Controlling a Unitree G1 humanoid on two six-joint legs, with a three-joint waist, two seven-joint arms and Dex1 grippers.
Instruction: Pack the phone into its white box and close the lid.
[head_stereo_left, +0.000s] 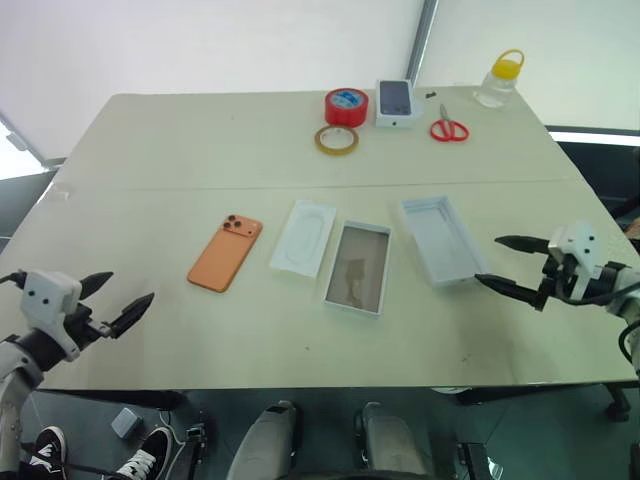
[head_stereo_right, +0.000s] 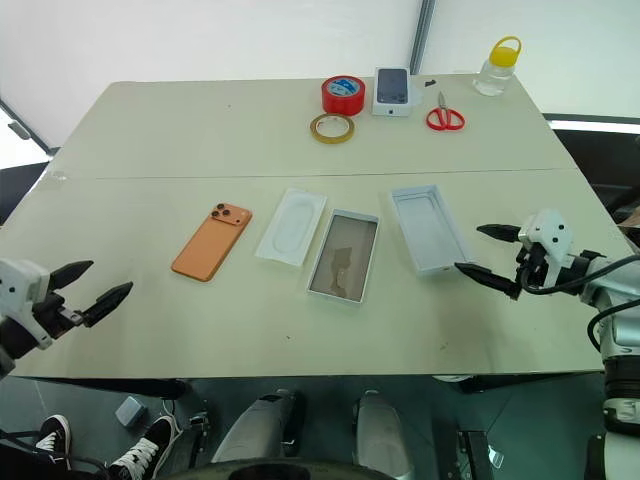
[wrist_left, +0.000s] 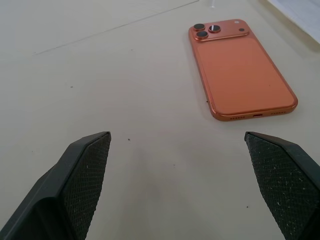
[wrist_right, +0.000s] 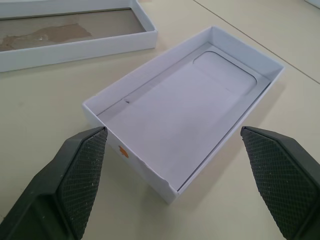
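The orange slab smartphone (head_stereo_left: 225, 253) lies back-up on the pale beige table (head_stereo_left: 200, 150), its three dark lenses at the far corner, well apart from everything held. The left gripper (head_stereo_left: 112, 300) hovers over the near left edge of the table with its two black fingers spread wide and empty; the phone sits ahead of it and a little toward the middle, and in the left wrist view it lies beyond the gap between the fingertips, nearer the right-hand one.

Beside the phone toward the middle lies a flat white insert with a rounded phone-shaped recess (head_stereo_left: 304, 237), then the shallow white cardboard tray with a brownish-grey glossy floor (head_stereo_left: 358, 267), just beside the insert. Next is the plain white shallow lid (head_stereo_left: 442, 239), open side up.

The right gripper (head_stereo_left: 507, 263) hangs at the right side of the table, fingers wide apart and holding nothing, with the near end of the lid just in front of them and not touched.

At the far edge stand a red tape roll (head_stereo_left: 346, 106), a tan tape ring (head_stereo_left: 336, 139), a small white box printed with a dark phone picture (head_stereo_left: 396, 103), red-handled scissors (head_stereo_left: 449, 127) and a clear bottle with a yellow cap (head_stereo_left: 499, 79).
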